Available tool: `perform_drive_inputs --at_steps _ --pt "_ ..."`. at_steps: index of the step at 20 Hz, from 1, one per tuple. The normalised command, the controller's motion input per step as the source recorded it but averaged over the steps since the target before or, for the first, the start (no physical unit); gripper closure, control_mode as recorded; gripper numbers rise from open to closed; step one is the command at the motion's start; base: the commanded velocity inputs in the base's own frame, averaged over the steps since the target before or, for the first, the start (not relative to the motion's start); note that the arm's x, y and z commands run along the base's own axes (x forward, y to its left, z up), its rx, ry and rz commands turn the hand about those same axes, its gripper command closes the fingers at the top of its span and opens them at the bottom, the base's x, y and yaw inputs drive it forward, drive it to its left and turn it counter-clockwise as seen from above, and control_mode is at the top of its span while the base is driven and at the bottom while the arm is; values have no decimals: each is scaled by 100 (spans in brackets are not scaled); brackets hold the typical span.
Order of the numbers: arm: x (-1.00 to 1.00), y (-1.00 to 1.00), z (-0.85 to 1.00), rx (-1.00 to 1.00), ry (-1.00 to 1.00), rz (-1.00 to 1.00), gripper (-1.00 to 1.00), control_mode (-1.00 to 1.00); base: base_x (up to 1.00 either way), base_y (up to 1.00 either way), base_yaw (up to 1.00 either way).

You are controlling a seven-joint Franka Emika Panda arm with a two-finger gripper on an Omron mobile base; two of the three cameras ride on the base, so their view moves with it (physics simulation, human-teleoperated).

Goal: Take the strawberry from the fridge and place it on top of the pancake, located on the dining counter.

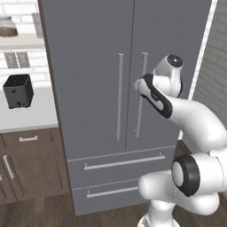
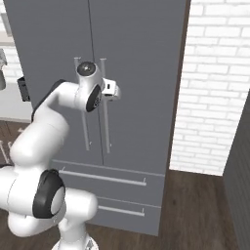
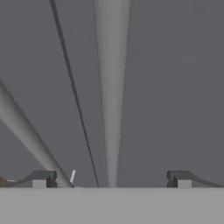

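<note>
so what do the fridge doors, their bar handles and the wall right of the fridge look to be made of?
Fridge: looks like matte grey painted metal, flat and even with no glare. Bar handles: probably brushed metal, paler than the doors with a soft sheen along their length. Wall: white painted brick, with visible mortar lines. All rendered, so these are guesses. Open gripper is lined up with one handle, still beyond its fingertips.

You are looking at a fridge (image 1: 97,66) showing a matt, smooth grey finish, like painted metal, with no glare on its doors. Its thin bar handles (image 1: 119,97) are reading as brushed, paler grey metal, and one of them (image 3: 111,87) is catching a soft sheen in the hand view. The toaster (image 1: 18,91) is appearing as dull black plastic or metal. The cabinets (image 1: 31,164) are showing brown wood grain, the floor (image 2: 200,215) darker wood planks. The wall (image 2: 215,83) is presenting rough white brick. The countertop (image 1: 26,113) is looking smooth and white.
</note>
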Motion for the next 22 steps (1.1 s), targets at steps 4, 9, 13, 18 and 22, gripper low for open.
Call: perform_drive_inputs --at_steps 4,9,13,18,22 --pt "55 7 -25 0 0 0 -100 -100 0 0 0" --pt "45 9 -23 0 -1 0 -100 -100 0 0 0" --pt "34 0 -19 0 -4 0 -100 -100 0 0 0" --pt "34 -2 -25 0 -14 0 -100 -100 0 0 0" --pt "27 0 -22 0 -25 0 -100 -100 0 0 0"
